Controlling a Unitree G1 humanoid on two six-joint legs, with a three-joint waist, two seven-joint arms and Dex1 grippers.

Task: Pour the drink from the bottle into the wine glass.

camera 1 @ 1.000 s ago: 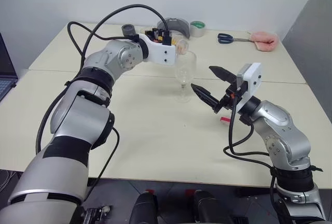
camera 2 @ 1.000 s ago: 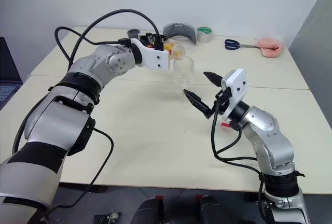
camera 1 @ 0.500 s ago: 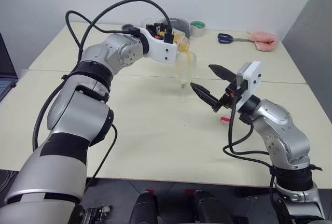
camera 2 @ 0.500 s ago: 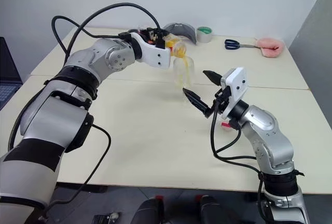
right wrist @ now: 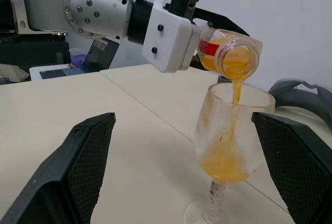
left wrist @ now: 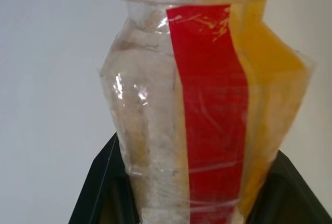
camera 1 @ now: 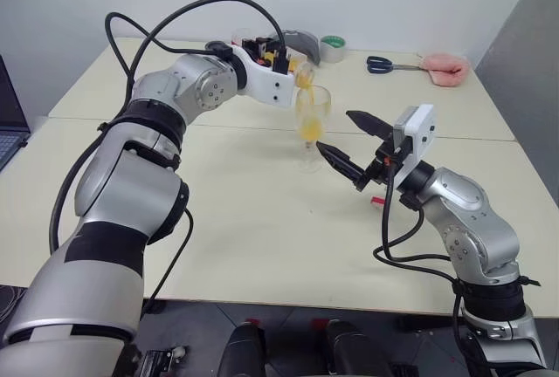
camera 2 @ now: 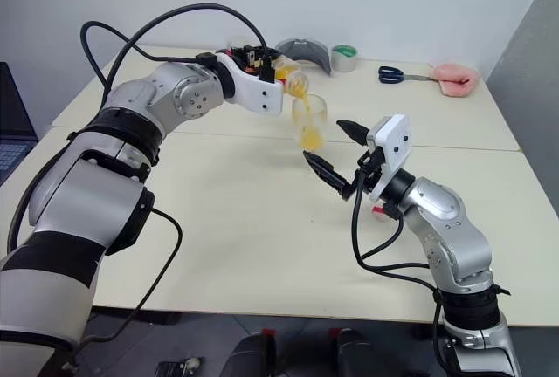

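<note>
**Juice running into the glass, one hand on the bottle**

The bottle (right wrist: pixel 223 53) sits in the upper middle of the head views, tipped nearly flat with its open mouth just above the rim of the wine glass (camera 1: pixel 311 124). It looks light and thin-walled, the sort of plastic that buckles if squeezed, so the hold around the body, clear of the neck, seems the sensible one. The left gripper (left wrist: pixel 192 193) has its black fingers pressed in on either side of the bottle, pinching it across the red stripe.

The drink (right wrist: pixel 225 164) falls in a thin stream and pools in the bottom of the bowl. I'd call the glass fragile and top-heavy on that thin stem; a nudge at the rim could tip it.

The right gripper (camera 1: pixel 353 144) waits centre-right, fingers spread wide just short of the glass, touching and holding nothing.
</note>
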